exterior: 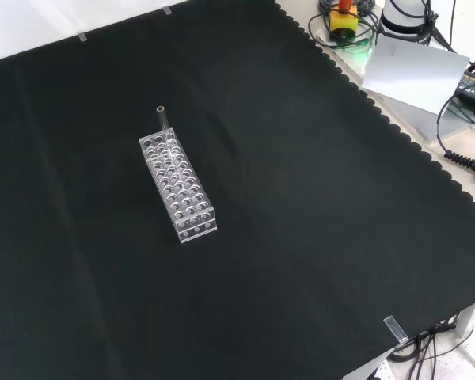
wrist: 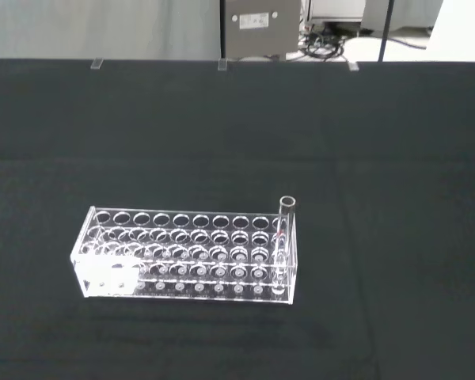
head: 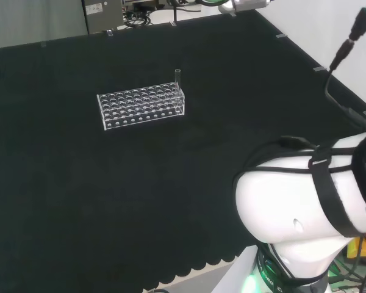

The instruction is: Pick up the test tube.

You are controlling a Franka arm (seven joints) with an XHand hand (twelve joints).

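A black cloth with a scalloped edge covers the bench, plain and unpatterned. On it stands a clear, colourless rack dotted with even rows of round holes, holding one clear glass test tube that shows a faint touch of red low on its side in the wrist view. In the head view the arm's link is glossy white, crossed by black cables and straps.
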